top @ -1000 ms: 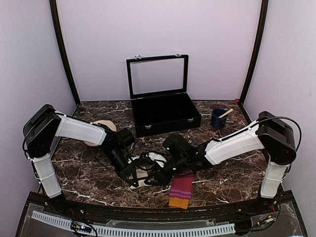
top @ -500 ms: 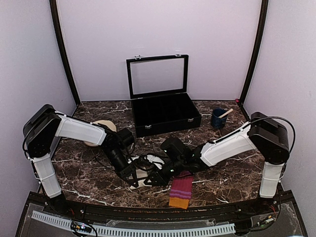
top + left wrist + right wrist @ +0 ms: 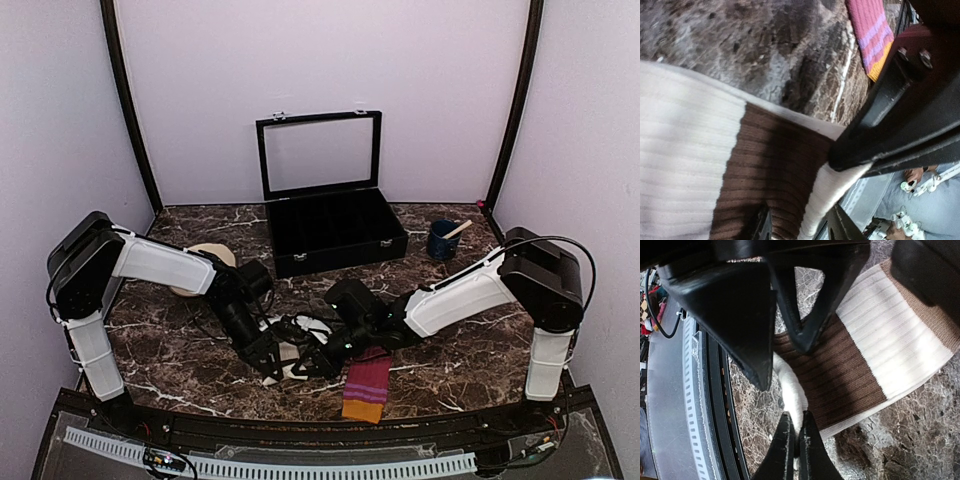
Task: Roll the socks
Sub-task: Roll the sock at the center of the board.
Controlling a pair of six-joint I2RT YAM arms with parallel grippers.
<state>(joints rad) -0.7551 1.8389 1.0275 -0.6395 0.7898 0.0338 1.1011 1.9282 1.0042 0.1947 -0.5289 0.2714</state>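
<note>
Where both arms reach in toward the middle of the tabletop (image 3: 470,350), a little back from its near edge, the cream sock (image 3: 690,165) lies flat on the marble with a dark brown band across it. The left gripper (image 3: 799,222) has a finger on each side of the sock's raised edge at the brown band, and the gap between them is opening, so it is letting go of the cream sock. The right gripper (image 3: 796,415) meets it from the other side. Its two fingers are pressed almost together, with a thin fold of the sock's cream edge caught between them. The two grippers sit just beside each other on the same end of the sock.

The magenta sock (image 3: 366,385), purple-striped with an orange cuff, lies flat just to the right of them, its cuff toward the near edge, and neither gripper touches it. An open black case (image 3: 335,235) stands at the middle of the far edge, a blue cup (image 3: 441,241) holding a stick sits toward the far right corner, and a round beige disc (image 3: 205,252) lies toward the left edge.
</note>
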